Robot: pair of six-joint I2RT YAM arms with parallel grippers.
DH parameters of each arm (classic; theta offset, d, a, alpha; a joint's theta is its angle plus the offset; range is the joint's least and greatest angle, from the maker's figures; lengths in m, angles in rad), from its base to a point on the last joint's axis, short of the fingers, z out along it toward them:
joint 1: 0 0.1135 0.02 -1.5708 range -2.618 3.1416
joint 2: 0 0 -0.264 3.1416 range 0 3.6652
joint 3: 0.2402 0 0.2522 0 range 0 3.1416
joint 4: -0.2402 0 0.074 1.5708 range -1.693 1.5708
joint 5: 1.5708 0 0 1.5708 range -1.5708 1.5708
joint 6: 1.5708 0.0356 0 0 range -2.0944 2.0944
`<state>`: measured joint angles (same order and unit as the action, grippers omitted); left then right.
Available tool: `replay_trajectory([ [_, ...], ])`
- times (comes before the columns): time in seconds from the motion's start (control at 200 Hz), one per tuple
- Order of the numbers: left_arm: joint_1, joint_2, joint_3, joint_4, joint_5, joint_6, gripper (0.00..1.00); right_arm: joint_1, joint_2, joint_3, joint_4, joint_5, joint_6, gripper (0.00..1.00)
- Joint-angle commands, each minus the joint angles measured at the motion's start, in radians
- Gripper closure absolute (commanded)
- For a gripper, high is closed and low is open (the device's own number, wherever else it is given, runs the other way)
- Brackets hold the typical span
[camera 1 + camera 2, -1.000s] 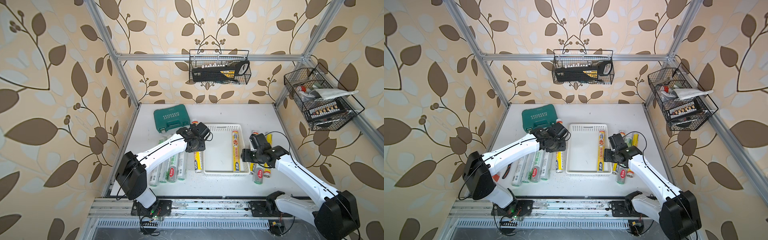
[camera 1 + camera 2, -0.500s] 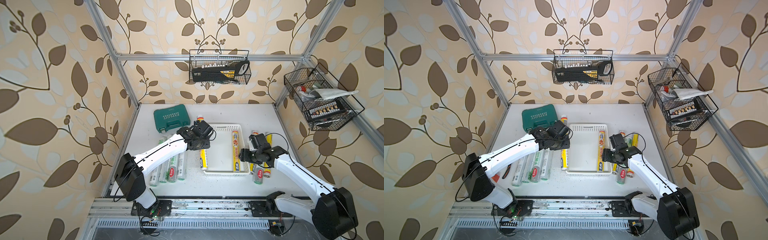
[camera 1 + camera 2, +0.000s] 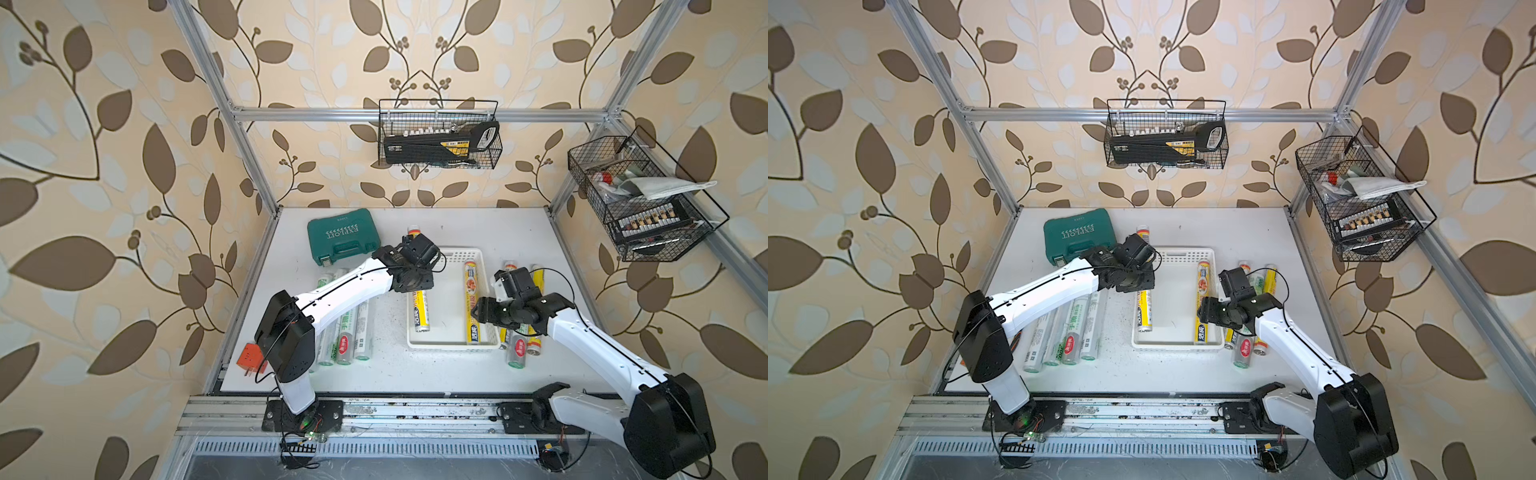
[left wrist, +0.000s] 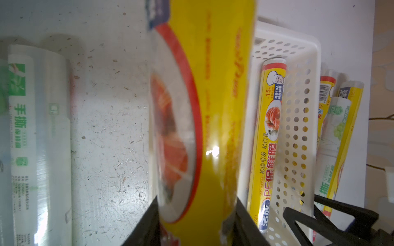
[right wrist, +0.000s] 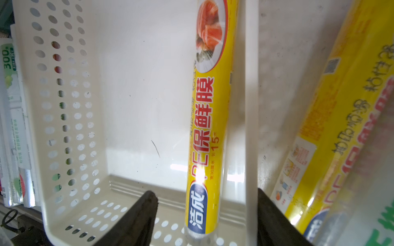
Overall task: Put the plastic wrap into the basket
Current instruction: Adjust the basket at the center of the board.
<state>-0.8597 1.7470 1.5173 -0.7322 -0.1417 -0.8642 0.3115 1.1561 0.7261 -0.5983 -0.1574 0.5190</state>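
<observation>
Nearby, green case [image 3: 343,236]; right gripper [image 5: 205,194] astride basket [image 5: 251,127] wall.

The left end effector [image 3: 417,287] is clamped tight; the right end effector [image 3: 478,312] stands spread wide.

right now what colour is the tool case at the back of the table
Teal green tool case, pale lettering on its lid; clearest in a top view.
</observation>
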Motion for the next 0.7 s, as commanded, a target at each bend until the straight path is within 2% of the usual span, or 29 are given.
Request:
replay_trajectory([
  [0.0, -0.012, 0.016, 0.053, 0.019, 0.024, 0.019, 0.60, -0.002, 0.001, -0.023, 0.019, -0.052, 0.022, 0.29],
  [0.22, -0.016, 0.055, 0.066, 0.055, 0.045, 0.025, 0.60, -0.002, -0.016, -0.035, 0.035, -0.093, 0.048, 0.29],
  [0.695, -0.052, 0.215, 0.184, 0.088, 0.054, 0.075, 0.61, -0.031, -0.119, 0.054, -0.130, 0.058, -0.015, 0.29],
])
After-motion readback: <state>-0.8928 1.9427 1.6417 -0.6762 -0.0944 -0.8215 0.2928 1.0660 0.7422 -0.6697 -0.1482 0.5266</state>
